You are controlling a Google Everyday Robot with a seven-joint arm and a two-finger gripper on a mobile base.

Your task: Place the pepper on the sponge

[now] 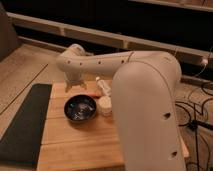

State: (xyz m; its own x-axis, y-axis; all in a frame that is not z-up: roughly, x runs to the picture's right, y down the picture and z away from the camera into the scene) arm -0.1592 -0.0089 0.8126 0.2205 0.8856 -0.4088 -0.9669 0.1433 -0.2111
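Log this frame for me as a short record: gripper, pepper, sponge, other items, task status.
gripper: hanging well above the table, just behind the black bowl
pepper: small orange-red piece lying between the bowl and the white bottle, apart from the gripper
sponge: not visible; the arm hides the table to the right of the white cup
status: pepper not yet picked up
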